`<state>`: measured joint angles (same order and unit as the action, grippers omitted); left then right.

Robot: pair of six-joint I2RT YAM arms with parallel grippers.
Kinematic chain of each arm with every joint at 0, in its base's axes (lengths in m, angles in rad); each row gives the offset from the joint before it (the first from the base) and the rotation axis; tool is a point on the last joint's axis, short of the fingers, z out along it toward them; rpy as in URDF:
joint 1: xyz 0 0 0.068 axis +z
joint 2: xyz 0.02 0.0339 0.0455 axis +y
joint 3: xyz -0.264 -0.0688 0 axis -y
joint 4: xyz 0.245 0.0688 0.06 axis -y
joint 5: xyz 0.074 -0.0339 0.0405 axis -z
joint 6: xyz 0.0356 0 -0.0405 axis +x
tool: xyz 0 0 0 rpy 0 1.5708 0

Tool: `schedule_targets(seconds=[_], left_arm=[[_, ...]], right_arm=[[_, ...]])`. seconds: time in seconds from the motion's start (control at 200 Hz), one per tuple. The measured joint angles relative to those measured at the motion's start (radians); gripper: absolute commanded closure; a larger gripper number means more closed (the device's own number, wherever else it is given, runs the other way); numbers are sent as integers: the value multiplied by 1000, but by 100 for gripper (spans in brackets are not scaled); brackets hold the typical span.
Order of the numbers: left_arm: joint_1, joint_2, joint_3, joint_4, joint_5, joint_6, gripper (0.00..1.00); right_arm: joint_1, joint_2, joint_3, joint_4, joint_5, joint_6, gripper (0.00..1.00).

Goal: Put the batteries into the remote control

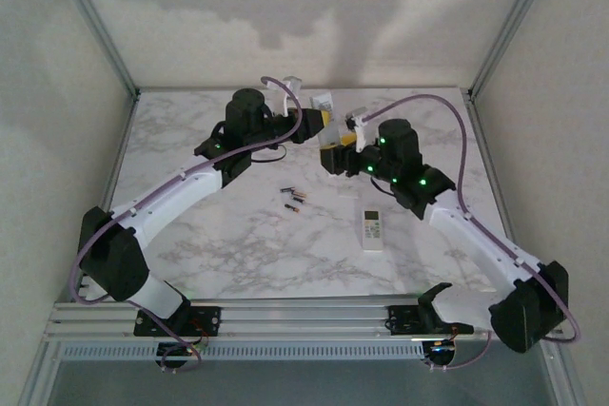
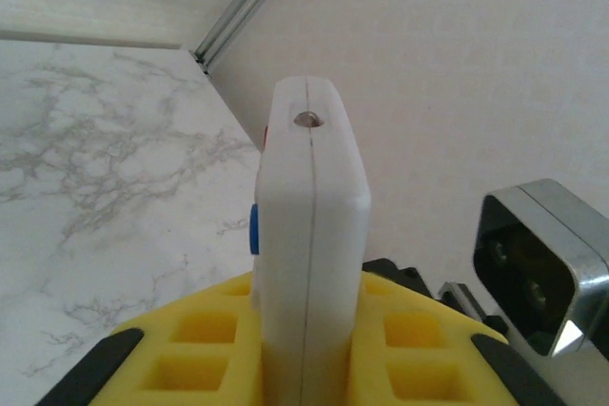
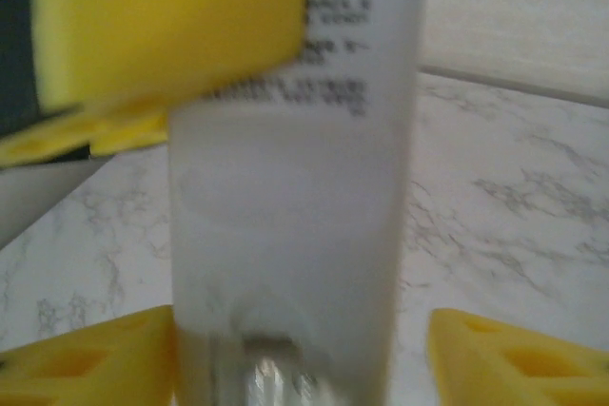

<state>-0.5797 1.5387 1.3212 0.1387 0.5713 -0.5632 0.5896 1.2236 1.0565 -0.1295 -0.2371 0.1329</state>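
Batteries (image 1: 293, 199), a few tiny slim dark cylinders with orange-copper ends, lie loose in a small cluster mid-table on the white grey-veined marble table (image 1: 238, 244). The batteries touch neither arm.

Just behind and right of them, my left gripper (image 1: 319, 121) is clamped on a white slab-shaped plastic remote (image 1: 324, 102), which it holds up off the table. In the left wrist view this white remote (image 2: 309, 235) stands upright and edge-on. It has a seam down its middle, a small round window near the top and a blue button on its left face, and it is squeezed between the yellow gridded fingers (image 2: 190, 344).

The right gripper (image 1: 341, 146) sits just right of that, nose toward the held remote. In the right wrist view I see the remote's back with blurred black print. Its lower end sits between the right gripper's yellow fingers (image 3: 514, 358). A sliver of marble shows between one finger and the remote's edge, so the jaws stand apart around it, not clamped. One yellow finger of the left gripper overlaps the remote at top left.

Further right, a second white remote (image 1: 373, 229), small and rectangular with pale buttons, lies flat and face up on the table. It is beside the right forearm and apart from the batteries.
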Motion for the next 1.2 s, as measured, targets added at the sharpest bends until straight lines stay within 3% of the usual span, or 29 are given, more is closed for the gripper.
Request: schedule_targets(seconds=[0.15, 0.235, 0.265, 0.345, 0.375, 0.411, 0.656, 0.926, 1.202], left_arm=[[8, 0, 0, -5, 5, -6, 100], [13, 0, 0, -3, 5, -5, 98], [13, 0, 0, -6, 1, -1, 80], [14, -1, 0, -25, -32, 8, 22], [14, -5, 0, -37, -53, 10, 9], [15, -16, 0, -56, -83, 14, 1], [106, -265, -103, -168, -298, 29, 0], [169, -471, -325, -244, -352, 47, 0], [191, -498, -412, -298, -352, 50, 1]], right_arm=[[18, 29, 21, -3, 12, -3, 74], [23, 34, 31, -9, 24, 8, 79], [25, 37, 32, -10, 29, 16, 79], [34, 60, 46, -18, 57, 47, 79], [37, 82, 58, -27, 80, 63, 78], [37, 111, 76, -42, 107, 76, 77], [19, 508, 294, -237, 321, 190, 75], [13, 834, 451, -358, 381, 322, 68], [27, 934, 534, -416, 417, 408, 41]])
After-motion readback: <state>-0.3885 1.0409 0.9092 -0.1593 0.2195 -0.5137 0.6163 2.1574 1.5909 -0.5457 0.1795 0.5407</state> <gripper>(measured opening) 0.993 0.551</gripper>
